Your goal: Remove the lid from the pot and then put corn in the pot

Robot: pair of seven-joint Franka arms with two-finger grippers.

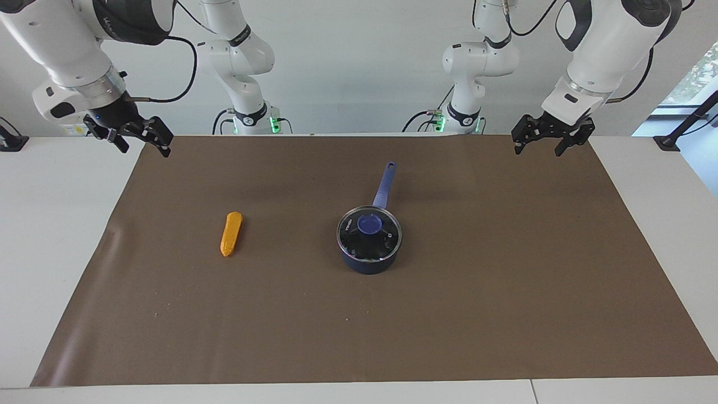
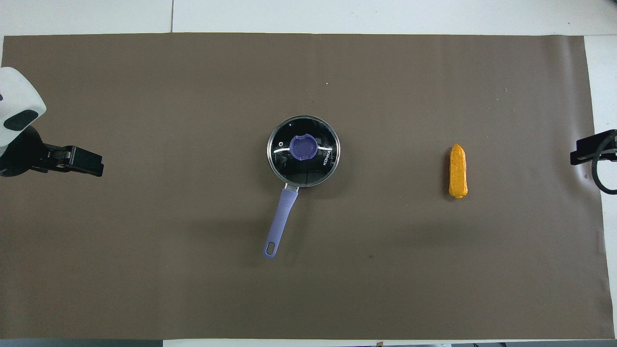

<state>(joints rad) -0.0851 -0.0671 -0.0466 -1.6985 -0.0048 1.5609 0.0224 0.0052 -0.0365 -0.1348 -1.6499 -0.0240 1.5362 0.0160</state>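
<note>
The dark blue pot [image 1: 367, 265] stands in the middle of the brown mat, its long handle [image 1: 385, 184] pointing toward the robots. The glass lid [image 1: 369, 225] with its blue knob sits on the pot and also shows in the overhead view [image 2: 303, 147]. The orange-yellow corn [image 1: 231, 233] lies flat on the mat beside the pot, toward the right arm's end [image 2: 458, 165]. My left gripper [image 1: 538, 149] is open and empty, up over the mat's edge at the left arm's end. My right gripper [image 1: 144, 150] is open and empty up near the mat's edge at the right arm's end.
A brown mat [image 1: 505, 292] covers most of the white table [image 1: 50, 224]. Nothing else lies on it. Both arm bases stand at the table's robot end.
</note>
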